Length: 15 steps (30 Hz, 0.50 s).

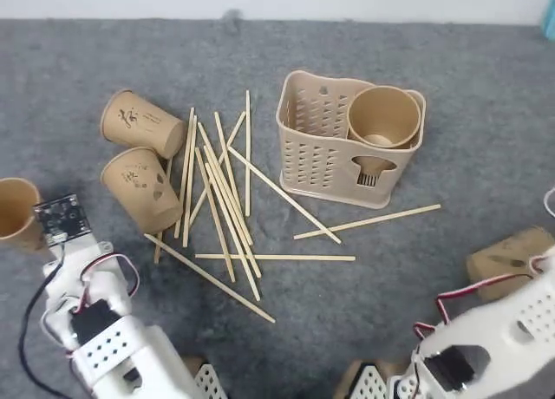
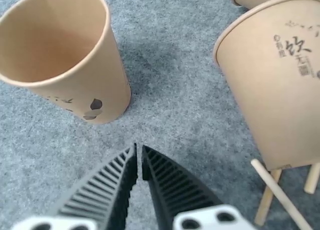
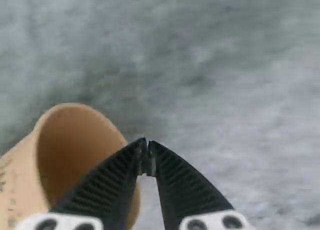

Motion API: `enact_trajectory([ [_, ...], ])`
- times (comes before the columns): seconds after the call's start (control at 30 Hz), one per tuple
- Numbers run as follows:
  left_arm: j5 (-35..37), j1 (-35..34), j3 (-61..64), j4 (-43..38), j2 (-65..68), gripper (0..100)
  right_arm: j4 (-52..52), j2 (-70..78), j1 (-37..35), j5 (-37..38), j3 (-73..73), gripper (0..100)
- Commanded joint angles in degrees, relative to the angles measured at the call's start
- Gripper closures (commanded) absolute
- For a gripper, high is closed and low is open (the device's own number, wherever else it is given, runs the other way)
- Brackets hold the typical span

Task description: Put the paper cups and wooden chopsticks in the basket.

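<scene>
While one tan paper cup (image 1: 382, 113) is already sitting upright inside the beige slotted plastic basket (image 1: 321, 160), everything else is lying out on the grey felt-like table cover (image 1: 416, 312). The pale wooden chopsticks (image 1: 227, 199) are lying fanned and crossed just left of the basket, with none in it. Two printed cups are lying tipped at their left side, an upper tipped cup (image 1: 143, 121) and a lower tipped cup (image 1: 143, 189). An upright cup (image 1: 17, 210) is standing at the far left edge, and a stray cup (image 1: 512, 260) is lying on its side well right of the basket.

The left gripper (image 2: 139, 152) is hanging empty with its black ribbed jaws pressed together, near the upright cup and the lower tipped cup. The right gripper (image 3: 145, 152) is likewise closed on nothing, its tips at the stray cup's mouth.

It looks like cup pickup is getting under way on the right side. Each arm is going to need its jaws spread first, then one finger slipped inside a rim to pinch the wall.
</scene>
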Motion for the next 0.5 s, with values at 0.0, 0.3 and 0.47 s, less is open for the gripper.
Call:
enact_trajectory([
  [0.0, -0.4, 0.4, -0.1, -1.5, -0.9, 98, 9.5, -0.6, -3.8, -0.7, -6.6, 99.0],
  [0.3, -0.4, 0.4, -0.1, -1.5, -0.9, 98, 17.0, -5.4, -8.8, -4.3, -6.5, 99.0],
  [0.47, -0.4, 0.4, -0.1, -1.5, -0.9, 98, 17.2, -9.4, -9.2, -4.7, -3.0, 99.0],
])
